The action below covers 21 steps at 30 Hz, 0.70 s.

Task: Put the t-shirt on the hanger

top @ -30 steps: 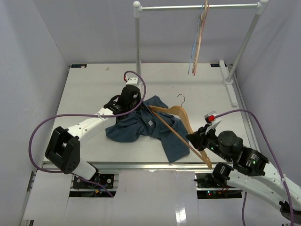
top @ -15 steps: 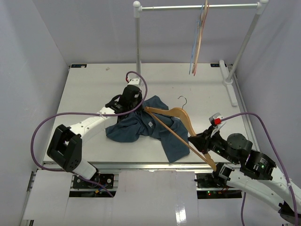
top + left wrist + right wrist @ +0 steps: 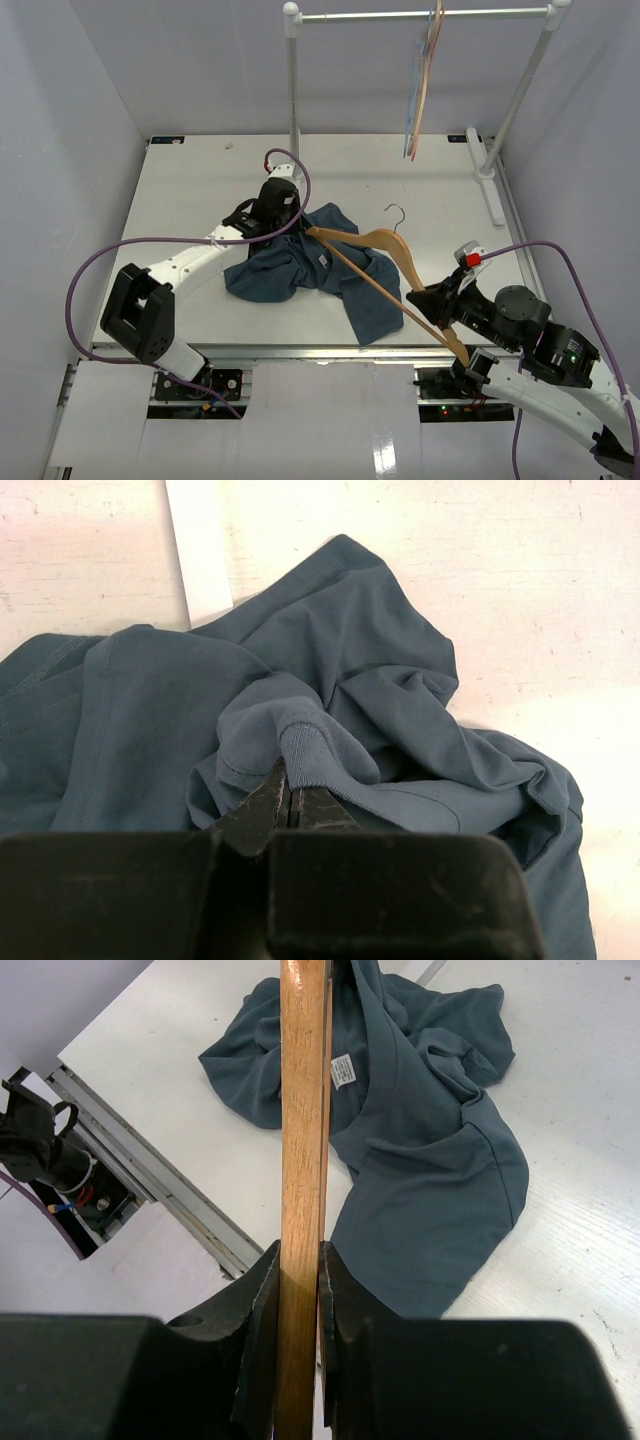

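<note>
The dark teal t-shirt [image 3: 300, 268] lies crumpled on the white table, left of the middle. My left gripper [image 3: 268, 222] rests at its upper left edge. In the left wrist view this gripper [image 3: 290, 786] is shut, its tips pinching the ribbed collar of the t-shirt [image 3: 350, 680]. The wooden hanger [image 3: 385, 243] slants over the shirt's right half, its far end near the collar and its metal hook pointing away. My right gripper [image 3: 425, 300] is shut on the hanger's lower arm. The right wrist view shows the gripper [image 3: 298, 1260] clamping the wood of the hanger [image 3: 302, 1110] above the t-shirt [image 3: 420, 1120].
A white clothes rail [image 3: 420, 15] stands at the back with thin coloured hangers [image 3: 418, 90] on it. Its left post [image 3: 293, 90] rises behind the shirt and its right foot [image 3: 488, 185] lies along the table's right side. The table's front edge [image 3: 150, 1170] runs below the hanger.
My right arm has drawn back to the right, carrying the hanger with it, so the hook sits slightly further right. The left gripper has stayed at the collar.
</note>
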Available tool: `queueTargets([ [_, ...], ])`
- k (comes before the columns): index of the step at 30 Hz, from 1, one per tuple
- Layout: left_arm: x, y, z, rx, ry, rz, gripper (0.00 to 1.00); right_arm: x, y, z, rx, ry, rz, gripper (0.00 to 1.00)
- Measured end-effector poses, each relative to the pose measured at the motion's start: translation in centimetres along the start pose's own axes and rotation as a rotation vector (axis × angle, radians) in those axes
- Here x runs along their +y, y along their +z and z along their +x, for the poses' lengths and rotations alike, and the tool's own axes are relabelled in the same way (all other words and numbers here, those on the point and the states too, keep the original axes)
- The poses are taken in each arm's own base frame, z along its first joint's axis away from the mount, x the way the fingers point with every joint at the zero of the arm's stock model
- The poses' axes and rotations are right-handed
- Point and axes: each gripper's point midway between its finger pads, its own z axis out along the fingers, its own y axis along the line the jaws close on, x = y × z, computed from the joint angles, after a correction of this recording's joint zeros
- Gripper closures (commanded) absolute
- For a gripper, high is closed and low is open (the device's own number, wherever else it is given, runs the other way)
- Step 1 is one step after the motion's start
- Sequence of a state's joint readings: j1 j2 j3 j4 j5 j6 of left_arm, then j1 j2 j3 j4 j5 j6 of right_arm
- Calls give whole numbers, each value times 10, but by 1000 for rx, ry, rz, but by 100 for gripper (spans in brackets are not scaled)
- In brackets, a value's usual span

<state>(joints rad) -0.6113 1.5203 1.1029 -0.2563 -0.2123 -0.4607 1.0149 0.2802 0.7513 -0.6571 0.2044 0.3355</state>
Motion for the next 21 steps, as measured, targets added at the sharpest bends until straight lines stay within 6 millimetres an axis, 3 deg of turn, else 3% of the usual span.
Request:
queueTargets([
  [10, -4, 2, 1, 11, -2, 19, 100, 1, 5, 2, 1, -3, -5, 92],
  [18, -27, -17, -1, 23, -28, 154, 100, 0, 58, 29, 109, -23, 29, 92],
  [21, -31, -27, -4, 11, -34, 186, 100, -4, 69, 38, 125, -32, 44, 92],
])
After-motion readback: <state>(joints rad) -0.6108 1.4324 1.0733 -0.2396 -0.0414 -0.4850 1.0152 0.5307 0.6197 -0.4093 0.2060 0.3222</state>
